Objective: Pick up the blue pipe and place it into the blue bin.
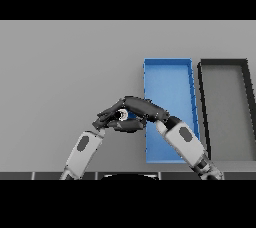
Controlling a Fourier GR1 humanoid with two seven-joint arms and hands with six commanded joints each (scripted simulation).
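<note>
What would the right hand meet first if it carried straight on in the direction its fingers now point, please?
The right hand points toward the view's left, and the left hand lies right at its fingertips, so it would meet that first. The two seem already touching around a small blue pipe, though depth is unclear.

Plain grey table (60, 72) fills view; even, soft light; dark strip along near edge, possibly table's front.

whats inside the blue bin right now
The blue bin shows only bare blue floor. The right hand and forearm cover its lower left part. The blue pipe peeks out between the hands, just left of the bin.
</note>
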